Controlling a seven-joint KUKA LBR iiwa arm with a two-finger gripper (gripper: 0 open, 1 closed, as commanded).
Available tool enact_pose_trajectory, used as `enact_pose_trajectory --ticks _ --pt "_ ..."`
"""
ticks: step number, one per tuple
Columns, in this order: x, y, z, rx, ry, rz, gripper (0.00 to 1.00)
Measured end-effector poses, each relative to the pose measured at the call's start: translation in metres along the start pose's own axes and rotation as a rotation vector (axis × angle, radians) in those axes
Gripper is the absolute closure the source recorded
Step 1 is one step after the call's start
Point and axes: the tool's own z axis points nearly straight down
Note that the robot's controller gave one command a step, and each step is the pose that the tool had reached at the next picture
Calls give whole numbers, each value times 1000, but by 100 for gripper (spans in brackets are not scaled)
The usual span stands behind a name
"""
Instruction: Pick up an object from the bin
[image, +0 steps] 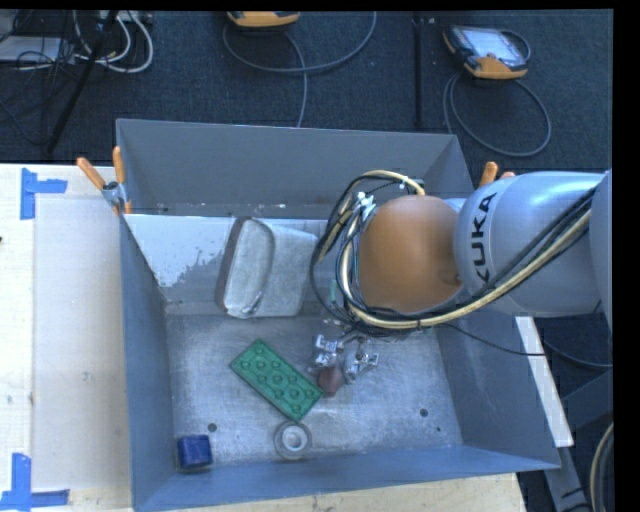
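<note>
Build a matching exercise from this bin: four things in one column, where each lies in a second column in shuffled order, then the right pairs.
Things
1. green studded plate
2. blue block
3. pale ring
4. clear tray

Places
A. leaning against the far wall
B. in the corner at the picture's bottom left
C. middle of the floor, right beside the gripper
D. close to the near wall, about midway along it

Pairs: 1-C, 2-B, 3-D, 4-A
</note>
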Motion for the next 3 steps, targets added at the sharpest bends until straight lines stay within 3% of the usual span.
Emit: enact_pose_trajectory --ticks 3 --pt "-4 -1 -67 -6 2 13 100"
